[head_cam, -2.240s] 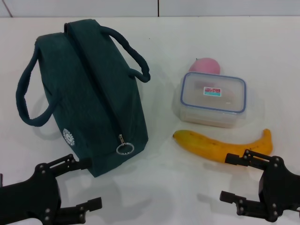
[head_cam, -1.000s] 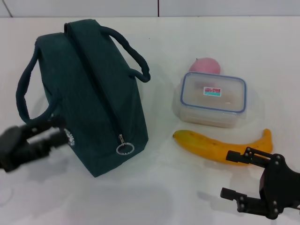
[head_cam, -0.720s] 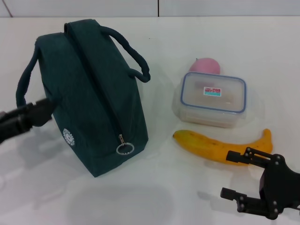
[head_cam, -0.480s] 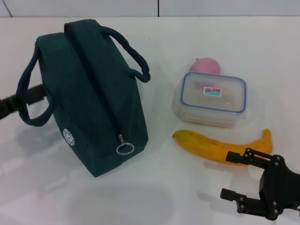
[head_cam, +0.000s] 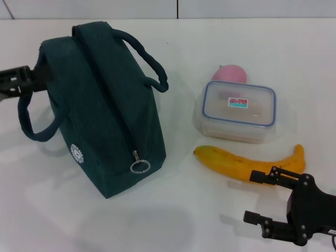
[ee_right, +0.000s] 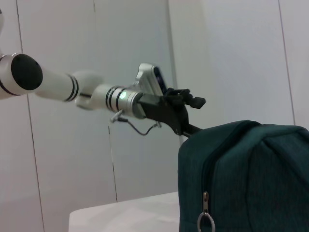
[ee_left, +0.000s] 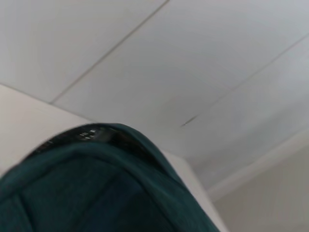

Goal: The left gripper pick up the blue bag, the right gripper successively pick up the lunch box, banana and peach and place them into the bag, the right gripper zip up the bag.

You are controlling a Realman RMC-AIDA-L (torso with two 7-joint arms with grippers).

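Note:
The blue bag (head_cam: 105,105) stands unzipped on the left of the white table, its ring zipper pull (head_cam: 139,167) facing me. My left gripper (head_cam: 35,80) is open at the bag's upper left edge, by the top of its left handle (head_cam: 26,121); I cannot tell whether it touches. The right wrist view shows that gripper (ee_right: 193,116) with jaws apart above the bag (ee_right: 251,174). The left wrist view shows the bag's top and the white wall behind it. The lunch box (head_cam: 239,110), peach (head_cam: 229,73) behind it and banana (head_cam: 236,165) lie on the right. My right gripper (head_cam: 251,197) is open and empty, just in front of the banana.
The white table (head_cam: 173,220) runs back to a tiled wall (head_cam: 178,8). The bag's right handle (head_cam: 149,63) arches toward the peach. The left arm's white links (ee_right: 48,84) reach in from the side.
My left gripper has swung from the table's front left, back along the bag's left side, up to its upper left edge. The right gripper has barely shifted. Objects are unmoved.

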